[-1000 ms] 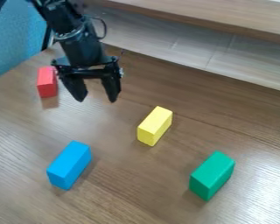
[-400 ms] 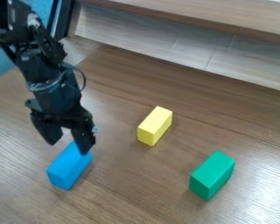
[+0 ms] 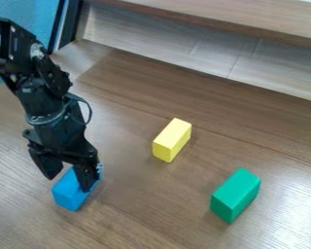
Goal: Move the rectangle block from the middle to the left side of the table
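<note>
Gripper (image 3: 68,183) is hanging at the lower left of the frame, its claw standing spread over the blue block (image 3: 68,194), whether touching it I cannot tell; near the centre the yellow block (image 3: 172,140) is resting on the table (image 3: 138,216), and the green block (image 3: 235,195) is sitting at the lower right

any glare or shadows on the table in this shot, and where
Camera view: pale glare on the wooden table at the lower right, beyond the green block; faint, soft shadows beside the yellow block and the green one.
</note>
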Tool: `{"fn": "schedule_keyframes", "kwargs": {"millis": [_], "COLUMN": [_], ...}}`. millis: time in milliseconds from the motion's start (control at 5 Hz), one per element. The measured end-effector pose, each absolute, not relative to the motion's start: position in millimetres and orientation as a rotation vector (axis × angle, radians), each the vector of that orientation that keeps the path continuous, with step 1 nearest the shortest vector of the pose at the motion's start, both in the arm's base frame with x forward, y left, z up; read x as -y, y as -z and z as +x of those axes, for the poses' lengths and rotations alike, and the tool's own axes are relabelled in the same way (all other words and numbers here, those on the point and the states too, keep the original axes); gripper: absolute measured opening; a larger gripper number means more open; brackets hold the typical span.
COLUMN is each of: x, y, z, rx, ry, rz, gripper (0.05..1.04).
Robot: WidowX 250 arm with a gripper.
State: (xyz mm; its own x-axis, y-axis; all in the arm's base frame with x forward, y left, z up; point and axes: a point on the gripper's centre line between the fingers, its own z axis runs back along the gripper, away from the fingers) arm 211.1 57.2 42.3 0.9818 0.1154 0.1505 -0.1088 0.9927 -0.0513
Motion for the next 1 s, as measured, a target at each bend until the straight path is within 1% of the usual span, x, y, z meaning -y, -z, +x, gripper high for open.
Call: {"fn": "schedule_keyframes", "kwargs": {"millis": [200, 400, 600, 800, 1000], "x": [-54.0, -49.6, -46.3, -52.9, -83.1], "y": [-30.1, -24.0, -23.9, -29.7, -46.6], "z": [209.2, 210.1, 212.8, 216.7, 235.0], "rx": [0.131, 0.145, 0.171, 0.172, 0.214], "ry": [-0.136, -0.167, -0.189, -0.216, -0.313], "rz": [-0.060, -0.058, -0.086, -0.103, -0.111], "gripper": [0.997, 0.912, 0.627, 0.592, 0.591]}}
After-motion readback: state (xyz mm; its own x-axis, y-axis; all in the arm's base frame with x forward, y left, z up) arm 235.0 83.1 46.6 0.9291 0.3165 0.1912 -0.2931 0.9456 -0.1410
